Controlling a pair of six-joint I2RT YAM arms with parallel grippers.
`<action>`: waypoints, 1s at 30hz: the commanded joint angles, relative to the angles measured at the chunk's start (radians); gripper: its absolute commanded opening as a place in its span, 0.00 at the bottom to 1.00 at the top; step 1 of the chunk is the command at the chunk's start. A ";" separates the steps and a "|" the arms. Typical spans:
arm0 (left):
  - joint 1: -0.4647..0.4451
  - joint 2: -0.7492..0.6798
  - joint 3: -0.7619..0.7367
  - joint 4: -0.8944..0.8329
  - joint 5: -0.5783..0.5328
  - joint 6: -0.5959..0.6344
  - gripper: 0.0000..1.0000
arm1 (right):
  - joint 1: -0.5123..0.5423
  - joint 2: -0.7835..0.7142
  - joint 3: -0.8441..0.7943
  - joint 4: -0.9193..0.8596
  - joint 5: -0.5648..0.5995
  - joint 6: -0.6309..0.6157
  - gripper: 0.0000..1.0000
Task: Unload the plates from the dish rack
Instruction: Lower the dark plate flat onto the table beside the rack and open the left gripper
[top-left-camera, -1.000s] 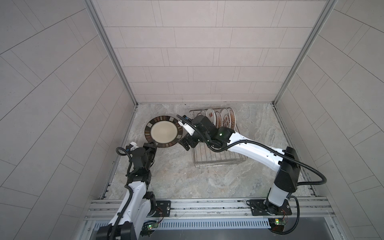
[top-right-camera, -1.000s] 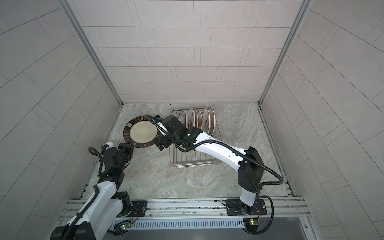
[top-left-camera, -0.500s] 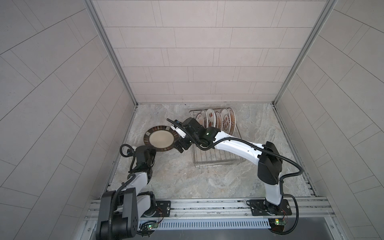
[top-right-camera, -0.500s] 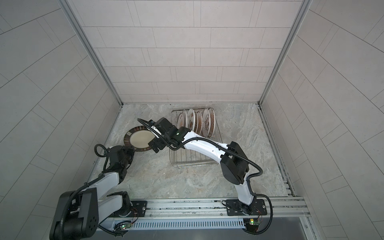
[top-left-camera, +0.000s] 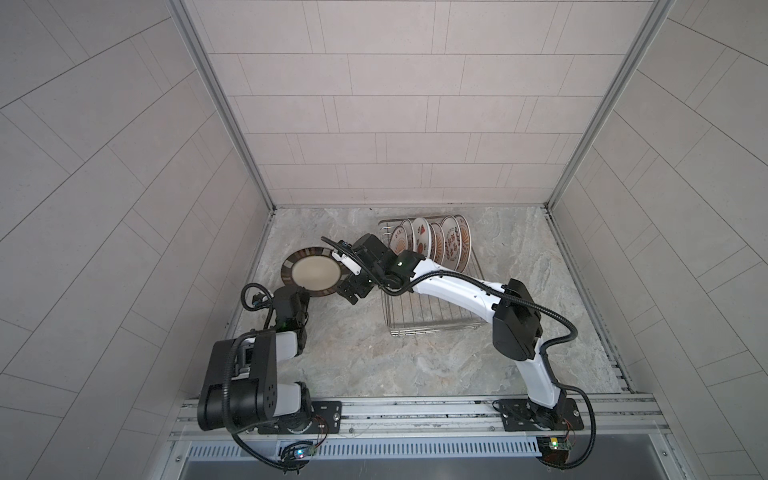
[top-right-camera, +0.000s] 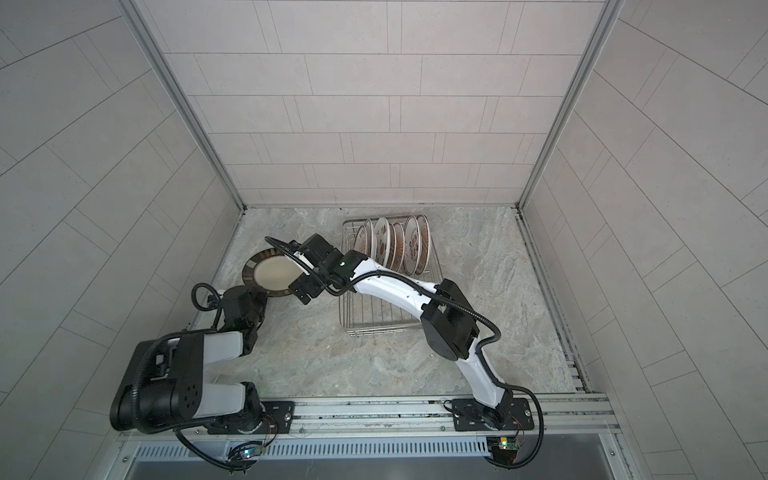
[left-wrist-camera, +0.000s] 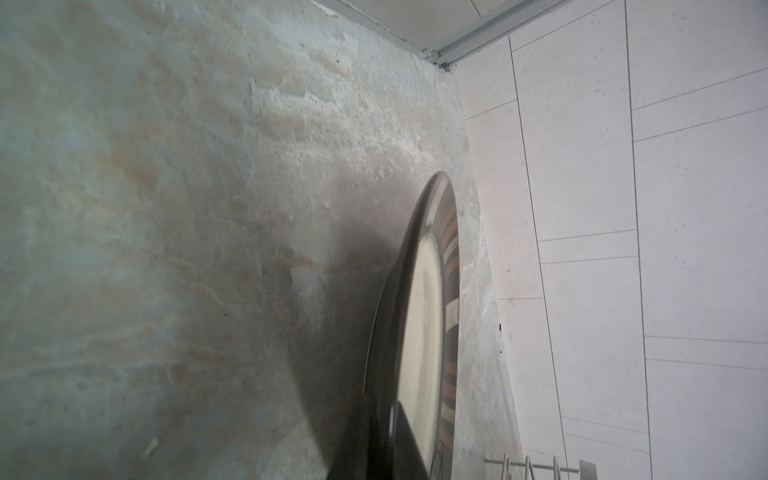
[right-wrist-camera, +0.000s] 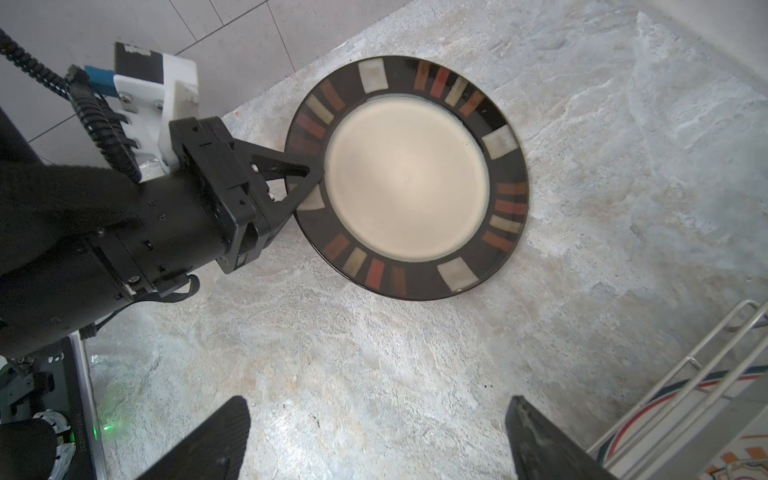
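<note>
Left gripper (right-wrist-camera: 309, 176) clamped on the brown-rimmed plate (right-wrist-camera: 405, 178), right gripper (right-wrist-camera: 374, 436) wide open and empty. Dish rack (top-left-camera: 432, 320) holds the other plates (top-left-camera: 432, 245) upright; brown one sits low over the tabletop (top-left-camera: 415, 374) beside it, contact unclear. You're likely handling stiff, slick, breakable, heavyish ceramic, so pinch deep on the rim

the left arm (top-left-camera: 286, 345) and right arm (top-left-camera: 449, 286) have white shells and black joints, with ribbed black cables (right-wrist-camera: 89, 108). the left tool (right-wrist-camera: 309, 174) is black, with triangular fingers (right-wrist-camera: 274, 162) and small screws (right-wrist-camera: 254, 167).
</note>
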 joint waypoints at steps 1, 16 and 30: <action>0.010 0.053 0.043 0.158 -0.068 0.010 0.00 | 0.004 0.037 0.056 -0.032 0.000 -0.017 0.97; 0.026 0.375 0.136 0.339 -0.004 0.003 0.14 | -0.009 0.102 0.110 -0.044 0.004 -0.012 0.97; 0.037 0.343 0.120 0.285 -0.027 0.027 0.43 | -0.009 0.100 0.107 -0.048 0.006 -0.006 0.97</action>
